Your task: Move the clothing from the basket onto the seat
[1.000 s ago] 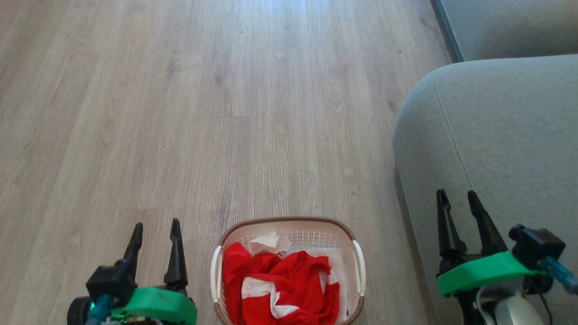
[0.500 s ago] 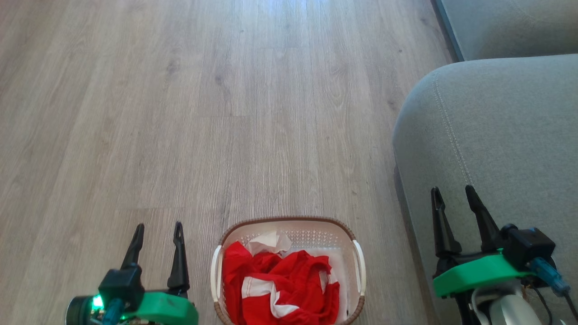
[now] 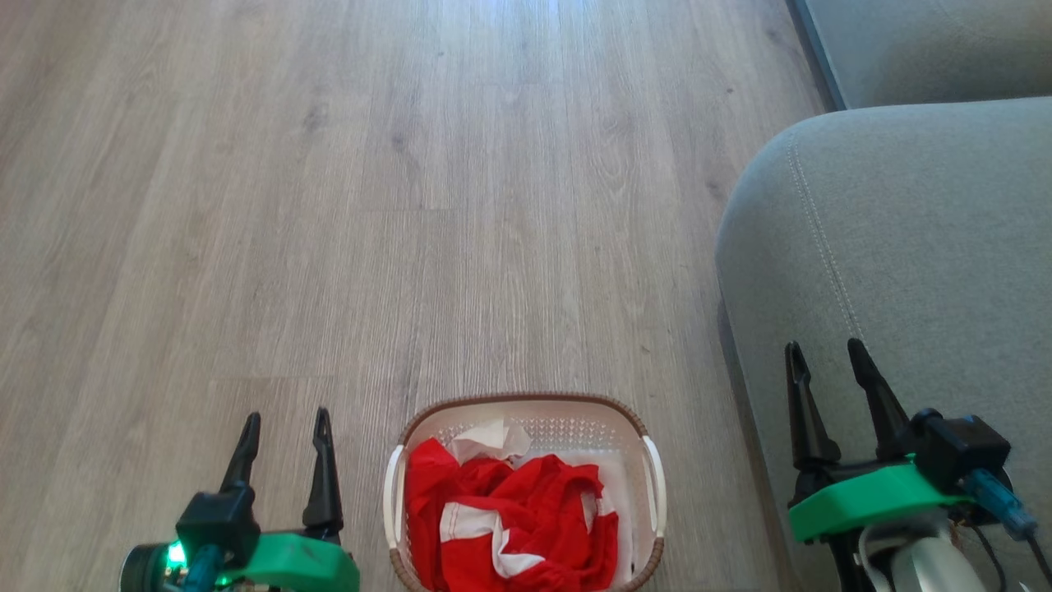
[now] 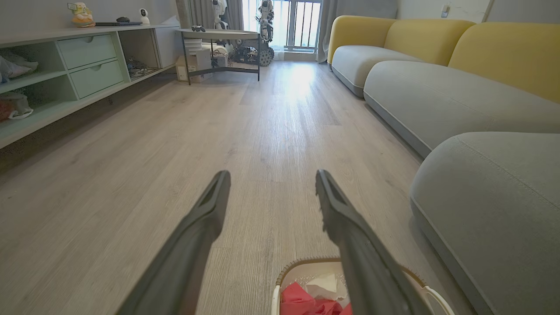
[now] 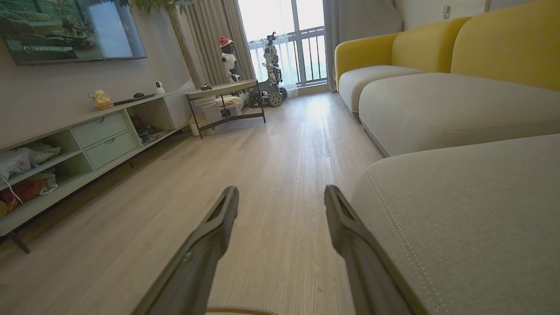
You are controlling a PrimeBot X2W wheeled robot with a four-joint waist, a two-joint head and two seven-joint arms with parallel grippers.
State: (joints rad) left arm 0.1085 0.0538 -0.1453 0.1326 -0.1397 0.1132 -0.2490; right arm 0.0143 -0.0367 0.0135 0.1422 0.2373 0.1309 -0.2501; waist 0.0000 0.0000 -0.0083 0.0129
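- Head view: the basket (image 3: 526, 400) stands on the wood floor (image 3: 411, 205) just off the rounded corner of the seat (image 3: 904, 247), apart from it; the clothing (image 3: 509, 510) lies heaped inside, crowding the basket's left wall, with a white sheet (image 3: 491, 437) crumpled at the far rim; the left gripper (image 3: 286, 413) hovers beside the basket's left handle, spread and empty; the right gripper (image 3: 824, 345) hangs over the seat's near edge, likewise spread and empty.
- Left wrist view: bare floor shows between the parted fingers; the basket rim and red cloth sit low, by the bottom edge.
- Right wrist view: the fingers stand apart along the seat's edge, nothing between them.
- To my eye this is the reach before the first pick; next, one gripper must swing over the basket, tip down and pinch a raised red fold, clear of the rim.
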